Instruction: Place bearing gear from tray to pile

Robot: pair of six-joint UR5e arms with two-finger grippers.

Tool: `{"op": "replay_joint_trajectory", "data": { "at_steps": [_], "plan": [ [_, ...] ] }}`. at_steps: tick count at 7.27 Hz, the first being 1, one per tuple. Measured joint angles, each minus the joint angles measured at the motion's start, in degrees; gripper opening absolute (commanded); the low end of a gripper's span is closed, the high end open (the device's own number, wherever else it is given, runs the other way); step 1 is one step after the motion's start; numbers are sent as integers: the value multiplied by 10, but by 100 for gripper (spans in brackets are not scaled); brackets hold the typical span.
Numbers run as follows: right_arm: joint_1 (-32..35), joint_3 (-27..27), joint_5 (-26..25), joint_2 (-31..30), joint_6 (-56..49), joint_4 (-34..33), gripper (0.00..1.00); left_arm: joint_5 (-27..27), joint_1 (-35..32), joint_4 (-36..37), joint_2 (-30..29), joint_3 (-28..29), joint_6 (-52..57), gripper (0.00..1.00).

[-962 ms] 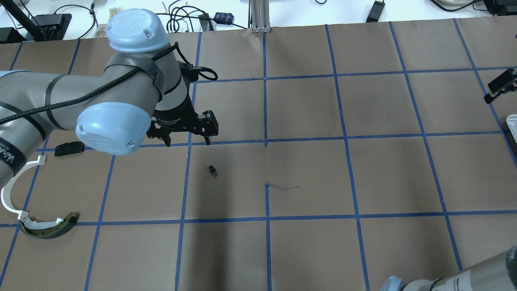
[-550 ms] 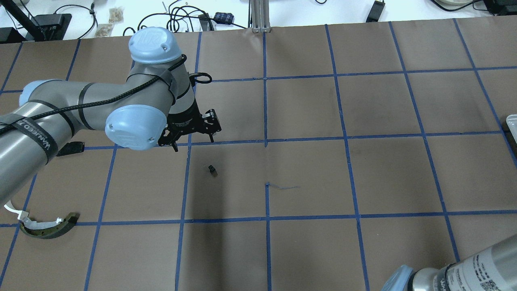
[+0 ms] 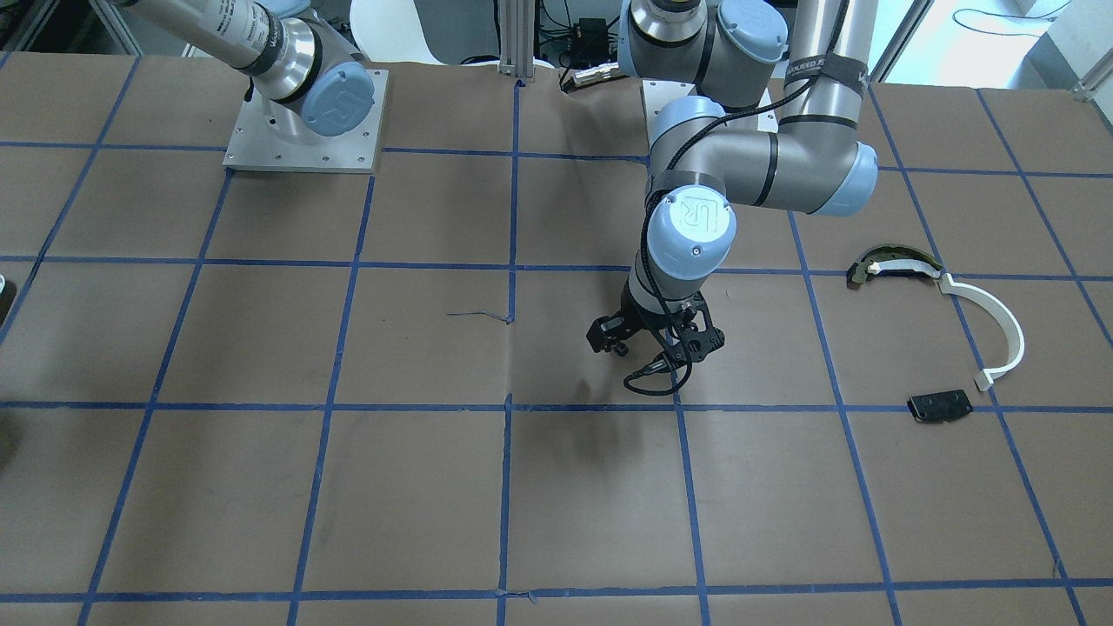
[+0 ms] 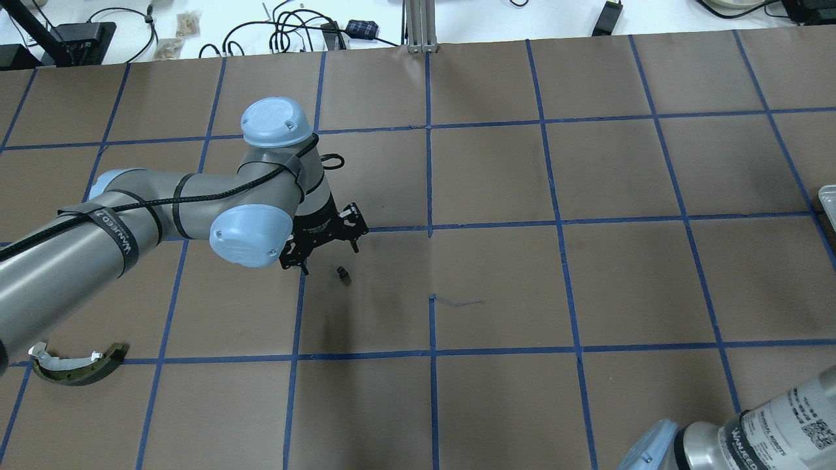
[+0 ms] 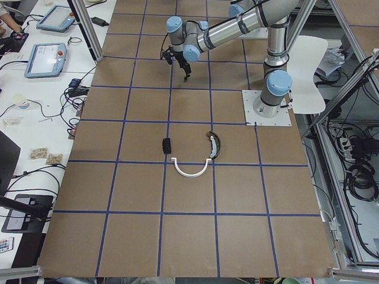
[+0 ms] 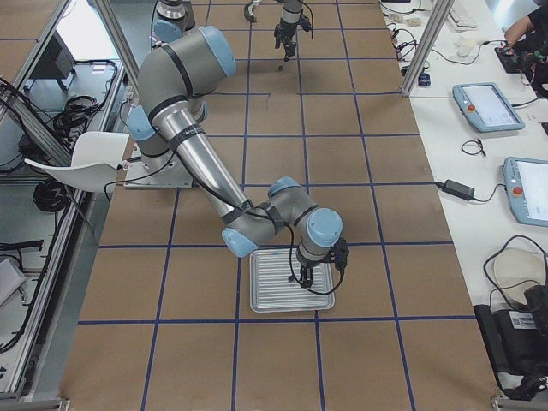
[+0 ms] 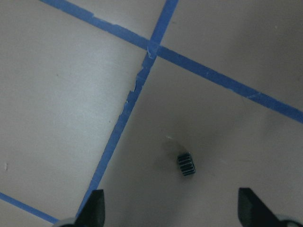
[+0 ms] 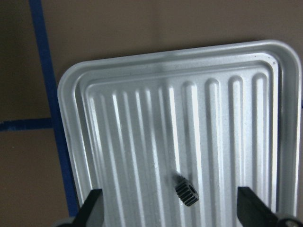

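Left gripper (image 4: 329, 256): fingers spread wide, holding nothing. Since a second ago I have come down and nearer to the loose gear (image 7: 186, 164). It lies flat on the brown paper, unmoved, just ahead of my fingertips and between their lines.

Right gripper (image 8: 171, 208): also spread, empty, over the tray (image 8: 71, 94). A bearing gear (image 8: 186, 194) lies on the ribbed floor between my fingers. This gripper has left the overhead view.

Overhead, my left forearm now covers the black plate (image 3: 939, 406) and nearly all of the white arc strip (image 3: 1000, 326). The olive-and-white curved piece (image 4: 78, 369) stays visible. The pile sits well apart from both gears.
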Motion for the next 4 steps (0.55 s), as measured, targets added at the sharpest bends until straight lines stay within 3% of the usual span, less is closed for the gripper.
{"op": "replay_joint_trajectory", "data": {
  "at_steps": [1,2,3,4],
  "plan": [
    [-2,1,-12,12,-9,-6,95,-10,0,23,-9,-11,0,98],
    [-3,2,-19,20,-17,-14,84,-14,0,35,-19,-17,-2,97],
    [-3,3,-23,25,-20,-18,76,-16,0,39,-27,-19,-6,88],
    [-4,5,-24,27,-21,-20,55,-16,1,40,-34,-20,-7,78]
  ]
}}
